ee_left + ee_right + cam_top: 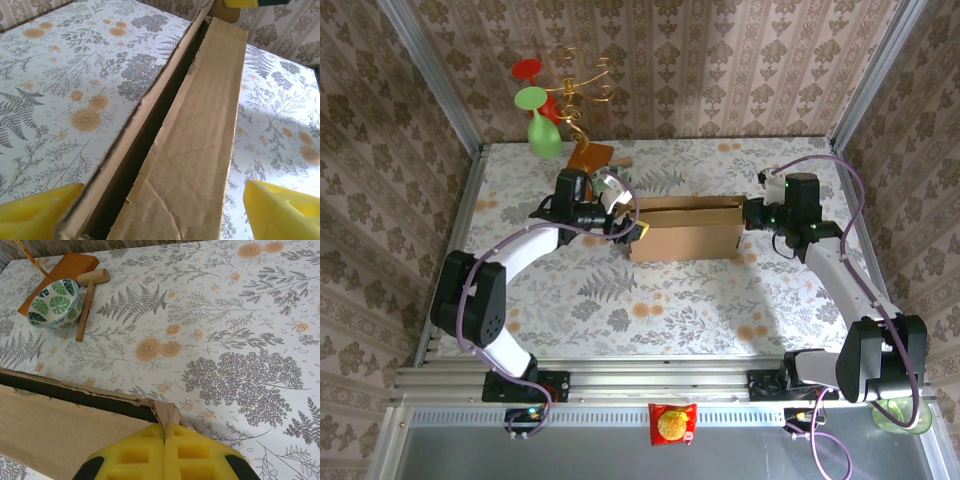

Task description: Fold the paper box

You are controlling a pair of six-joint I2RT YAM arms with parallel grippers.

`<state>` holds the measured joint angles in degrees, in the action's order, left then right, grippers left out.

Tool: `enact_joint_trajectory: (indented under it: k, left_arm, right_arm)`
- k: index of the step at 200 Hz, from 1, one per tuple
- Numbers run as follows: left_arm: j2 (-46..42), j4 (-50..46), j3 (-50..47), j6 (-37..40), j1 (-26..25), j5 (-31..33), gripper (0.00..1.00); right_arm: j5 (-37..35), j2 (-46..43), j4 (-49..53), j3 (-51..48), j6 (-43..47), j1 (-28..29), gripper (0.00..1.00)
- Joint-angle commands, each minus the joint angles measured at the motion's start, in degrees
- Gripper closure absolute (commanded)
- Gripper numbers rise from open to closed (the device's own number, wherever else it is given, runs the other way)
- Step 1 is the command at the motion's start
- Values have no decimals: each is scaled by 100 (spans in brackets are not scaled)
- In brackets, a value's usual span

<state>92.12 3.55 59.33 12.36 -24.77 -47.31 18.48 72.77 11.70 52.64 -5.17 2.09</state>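
We see the box [685,230] lying mid-tabletop [620,300], long axis running left to right. Top is partly open: one long flap [195,150] lies over it, with a dark slot between that flap and the box's outer wall [150,110].

Left end effector [632,228] is at the box's left end, released. Its yellow fingers [35,210] are spread wide, one on each side of the box. One finger stands clear of the cardboard. The other is just beside the wall, and we can't tell whether it touches.

Right end effector [746,215] is at the box's right end, clenched on the box. Its pads [135,460] are pressed together, with a crumpled cardboard corner [167,415] coming out between them.

Beyond the box's left end, on the far side, we see a leaf-print bowl [52,302], a wooden mallet [87,297] beside it and an orange-brown board [62,272] carrying a gold wire stand [580,80]. All are apart from the box.

On the near side of the box, past the arm bases, lies a red snack packet [672,422].
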Motion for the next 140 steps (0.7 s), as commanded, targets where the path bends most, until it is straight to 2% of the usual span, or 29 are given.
enact_joint_trajectory:
  k: [1,66,125,140]
  left_arm:
    - [-300,177,-207,-318,-36,164,17]
    - [-484,-109,-214,-475,-87,501,19]
    - [-485,-280,-180,-440,-98,674,22]
    - [-416,-452,-126,-300,-323,744,23]
  right_arm:
    - [90,-61,122,-148,-10,63,100]
    - [-27,-187,34,-340,-237,176,100]
    - [-430,-477,-37,-593,-568,327,100]
    - [-513,-450,66,-499,-639,357,100]
